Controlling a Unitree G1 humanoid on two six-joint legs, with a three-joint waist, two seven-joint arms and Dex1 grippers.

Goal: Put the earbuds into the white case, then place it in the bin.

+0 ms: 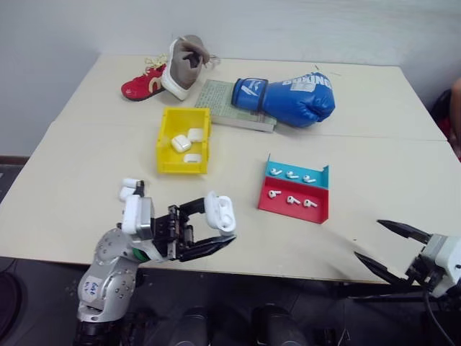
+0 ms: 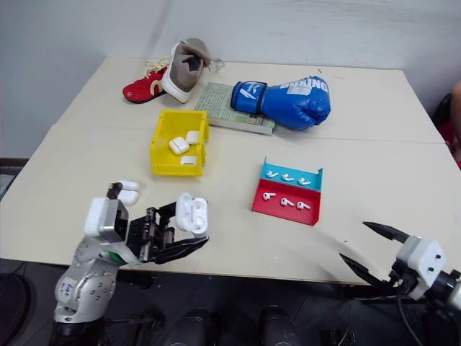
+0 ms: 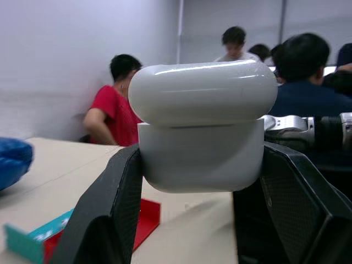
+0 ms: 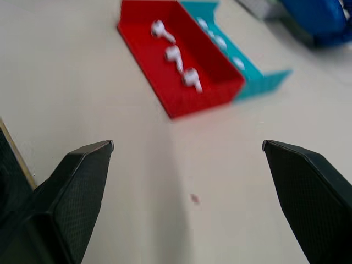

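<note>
Currently, the left gripper (image 1: 216,229) has its jaws clamped on the white case (image 1: 220,212), lid open, held above the near table (image 1: 72,187) edge. The right gripper (image 1: 389,249) holds nothing, its jaws spread wide. Six earbuds (image 1: 292,200) lie in the red and teal tray (image 1: 317,213), ahead of the right jaws and between the two grippers. Judged progress: early; loading the earbuds and depositing the case remain. The bin (image 1: 166,144) sits beyond the left jaws and already contains three cases.
</note>
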